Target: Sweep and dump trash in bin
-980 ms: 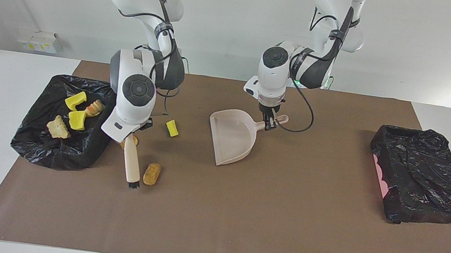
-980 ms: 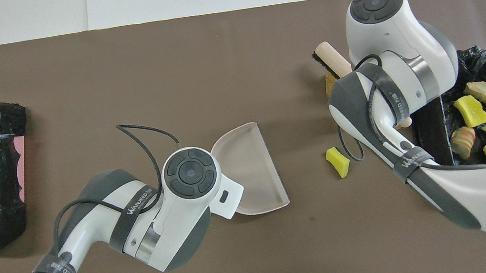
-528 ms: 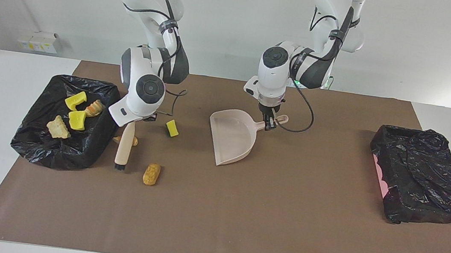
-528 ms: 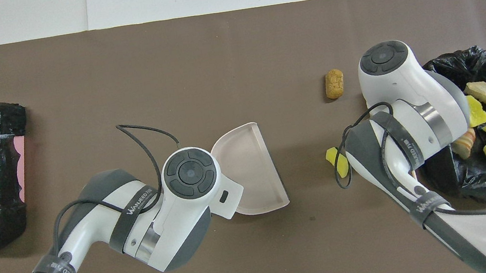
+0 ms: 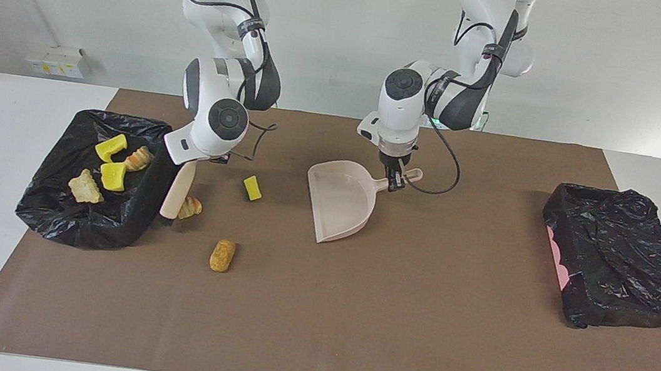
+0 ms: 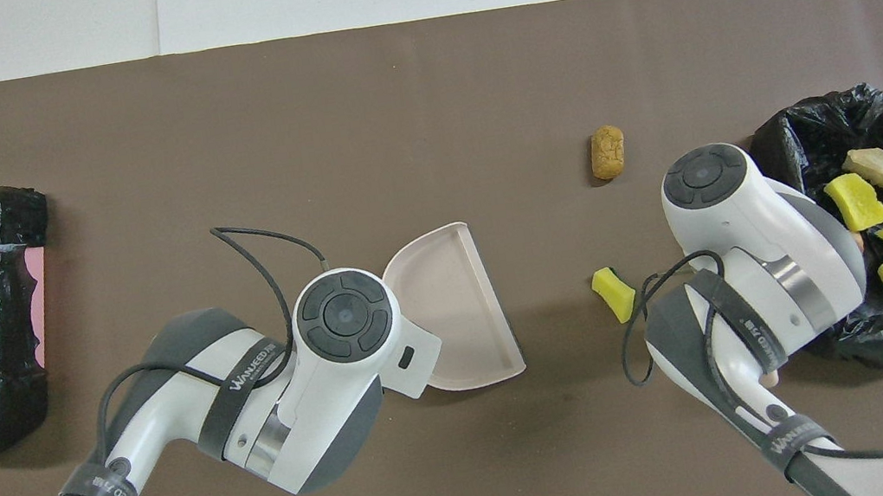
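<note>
**Seven scraps of trash: four in the bag, three on the table**

Four pieces lie in the open black bag near the table's edge at the right arm's end: two yellow sponge chunks, a striped tan lump and a pale lump. On the table beside it lie a tan lump, a brown nugget farther out, and a yellow chunk.

"WANFEED" is read on the grey band strapped round the left arm. Lettering is seen on the right arm's band too, but it cannot be made out.
</note>
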{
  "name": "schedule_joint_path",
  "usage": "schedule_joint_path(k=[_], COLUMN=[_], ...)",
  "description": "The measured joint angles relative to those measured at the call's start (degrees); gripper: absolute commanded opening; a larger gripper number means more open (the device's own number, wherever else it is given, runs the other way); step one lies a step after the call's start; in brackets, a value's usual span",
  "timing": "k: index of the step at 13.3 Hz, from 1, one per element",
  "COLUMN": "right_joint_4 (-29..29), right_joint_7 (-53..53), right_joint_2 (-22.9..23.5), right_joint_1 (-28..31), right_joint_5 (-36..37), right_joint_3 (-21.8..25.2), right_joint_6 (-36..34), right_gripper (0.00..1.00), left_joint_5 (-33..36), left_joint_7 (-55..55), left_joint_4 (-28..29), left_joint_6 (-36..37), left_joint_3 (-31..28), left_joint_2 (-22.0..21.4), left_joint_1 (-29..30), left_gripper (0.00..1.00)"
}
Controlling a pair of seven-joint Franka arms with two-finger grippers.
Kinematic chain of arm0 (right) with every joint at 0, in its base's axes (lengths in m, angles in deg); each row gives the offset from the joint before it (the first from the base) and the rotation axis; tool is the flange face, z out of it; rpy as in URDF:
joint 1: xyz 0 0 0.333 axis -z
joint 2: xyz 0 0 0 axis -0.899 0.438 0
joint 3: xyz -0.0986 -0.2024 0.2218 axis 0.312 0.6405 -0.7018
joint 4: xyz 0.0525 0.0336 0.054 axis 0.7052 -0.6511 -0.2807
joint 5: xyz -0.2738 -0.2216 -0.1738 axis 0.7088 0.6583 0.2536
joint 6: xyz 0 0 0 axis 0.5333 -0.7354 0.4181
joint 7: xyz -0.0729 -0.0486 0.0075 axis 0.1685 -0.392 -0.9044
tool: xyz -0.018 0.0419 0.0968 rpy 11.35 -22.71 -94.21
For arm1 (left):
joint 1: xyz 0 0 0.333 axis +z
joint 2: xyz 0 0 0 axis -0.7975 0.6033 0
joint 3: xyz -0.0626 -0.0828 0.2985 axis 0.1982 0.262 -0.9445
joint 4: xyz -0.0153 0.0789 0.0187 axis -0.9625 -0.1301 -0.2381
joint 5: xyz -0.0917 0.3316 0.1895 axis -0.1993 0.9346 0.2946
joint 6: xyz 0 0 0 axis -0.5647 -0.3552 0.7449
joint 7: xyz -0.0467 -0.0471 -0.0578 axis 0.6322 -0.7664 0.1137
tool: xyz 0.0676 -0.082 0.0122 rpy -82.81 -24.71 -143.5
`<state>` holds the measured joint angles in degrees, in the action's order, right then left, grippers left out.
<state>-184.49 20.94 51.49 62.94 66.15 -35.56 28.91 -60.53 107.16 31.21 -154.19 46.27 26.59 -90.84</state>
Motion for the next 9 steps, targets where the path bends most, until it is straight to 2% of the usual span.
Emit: schedule_joint_path(k=[4,9], right_joint_4=[-3.5,-0.9], right_joint_7=[0.5,9.8], right_joint_2=[-0.3,0.1], right_joint_1=[-0.2,-5.1], right_joint_5=[1.2,-8.5], right_joint_3=[-0.1,-0.6], right_joint_6=[6.6,8.2], right_gripper=[0.00,0.00], left_joint_5=[0.0,0.0], left_joint_7=[0.0,0.0], left_joint_4=[0.1,0.2], left_joint_6=[-0.1,-0.2], left_joint_3=[0.0,0.0], left_joint_2=[-0.1,-0.1], left_joint_1=[0.0,0.0], left_gripper=[0.00,0.00])
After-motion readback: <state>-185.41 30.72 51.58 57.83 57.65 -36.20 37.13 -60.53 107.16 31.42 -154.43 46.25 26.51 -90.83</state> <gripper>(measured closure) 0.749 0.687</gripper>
